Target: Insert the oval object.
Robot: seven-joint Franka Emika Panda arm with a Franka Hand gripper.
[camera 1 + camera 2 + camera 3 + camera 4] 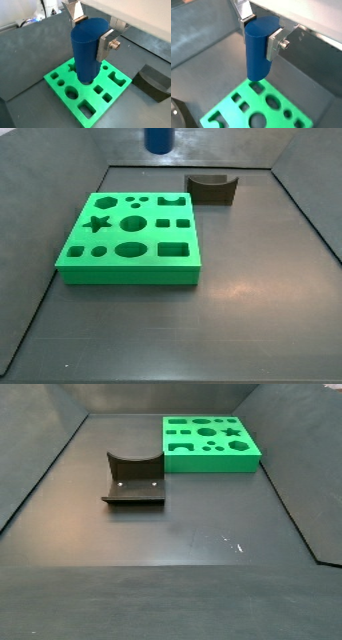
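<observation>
I'm in the carry step: the oval object (89, 50) is already clamped in the gripper (91, 31), hanging upright, high above the floor. In both wrist views the silver fingers (276, 44) sit flat vs. the peg's upper sides, jaws narrow and closed on it, roughly the top third gripped, the rest hanging free below.

In a side view only the peg's lower end (158, 139) shows, at abt 12 o'clock on the frame edge, well above and behind the green block (130, 240); the arm itself is out of shot there. The 2nd side cam shows no gripper at all.

Wrist pose looks near vertical, peg axis pointing down twd the block (87, 90). Wrist views put the tip over the block's edge area, but w/ this height I can't tell exactly which hole it's over.

Next, I judge: shift over the oval slot (130, 250), match the peg's long axis to the slot's, then descend slowly. Misrotation would jam it on the rim. The fixture (132, 481) stands right beside the block's corner, not in the way.
</observation>
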